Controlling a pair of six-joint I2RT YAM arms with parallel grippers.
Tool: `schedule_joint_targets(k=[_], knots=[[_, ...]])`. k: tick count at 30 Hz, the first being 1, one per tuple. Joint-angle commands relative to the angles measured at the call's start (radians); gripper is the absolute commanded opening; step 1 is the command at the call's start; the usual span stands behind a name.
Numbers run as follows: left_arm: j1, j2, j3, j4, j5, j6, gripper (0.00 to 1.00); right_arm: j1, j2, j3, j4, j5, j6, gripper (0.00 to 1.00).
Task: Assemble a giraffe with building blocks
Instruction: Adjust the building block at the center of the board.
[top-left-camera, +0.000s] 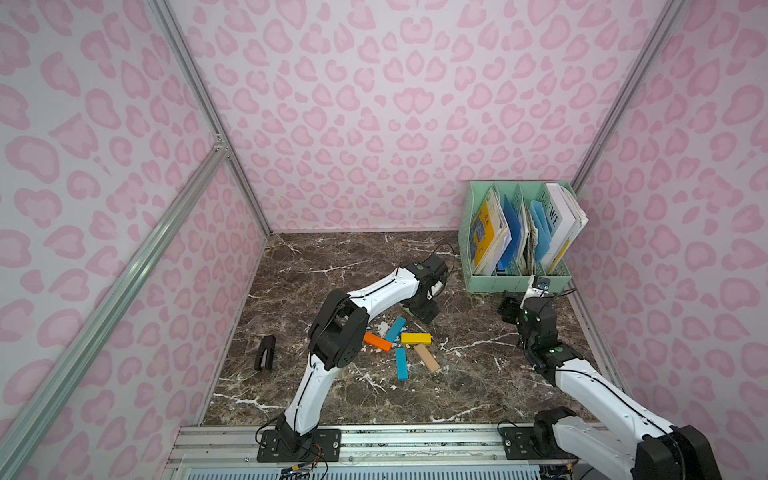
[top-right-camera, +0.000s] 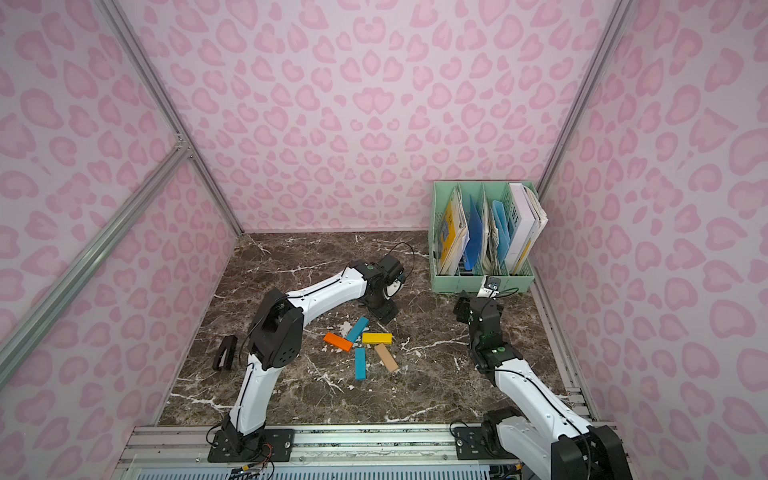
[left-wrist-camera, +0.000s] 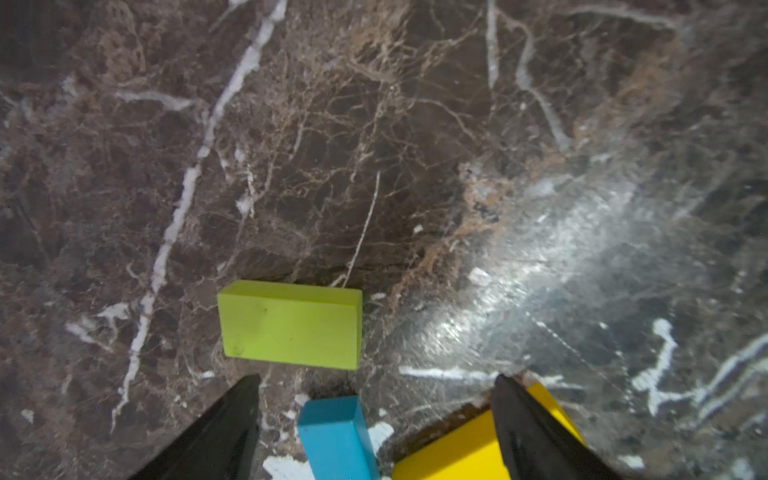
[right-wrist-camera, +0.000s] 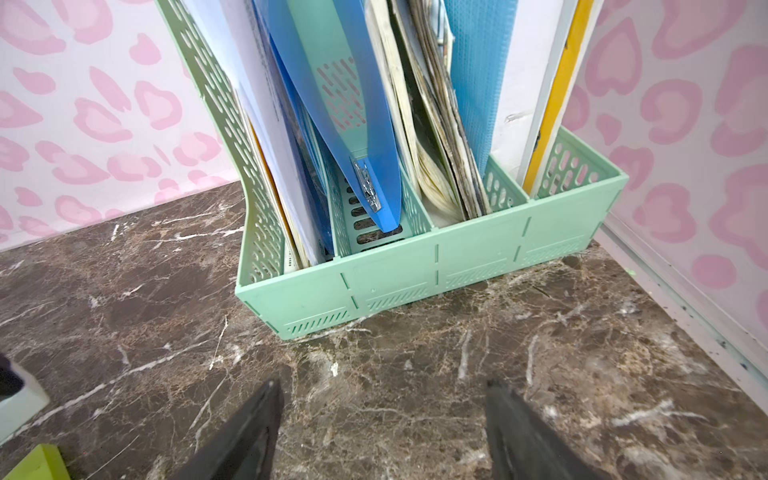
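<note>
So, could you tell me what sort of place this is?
Likely a staged robot test booth: pink-printed walls on aluminium framing, a marble-look tabletop, and the left arm and right arm bolted to a front rail.

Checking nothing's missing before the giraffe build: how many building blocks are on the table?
6. Orange block, far blue block, near blue block, yellow block and tan block cluster together; lime-green block lies just beyond the open left gripper. Others could hide under the left arm.

left arm (top-left-camera: 386, 293) stretched far toward mid-scene, wrist bent down | left gripper (left-wrist-camera: 376, 378) pointing down, jaws apart, holding nothing | right arm (top-left-camera: 590, 378) reaching far along right side | right gripper (right-wrist-camera: 382, 382) low, jaws apart, empty
</note>
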Motion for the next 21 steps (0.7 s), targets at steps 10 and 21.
schedule_joint_targets(k=[10, 21], knots=[[0.072, 0.054, 0.061, -0.049, 0.094, 0.029, 0.9, 0.04, -0.082, -0.088, 0.018, 0.019, 0.034, 0.76], [0.101, 0.084, 0.088, -0.082, 0.156, 0.038, 0.84, 0.04, -0.151, 0.034, -0.181, 0.033, 0.017, 0.75]])
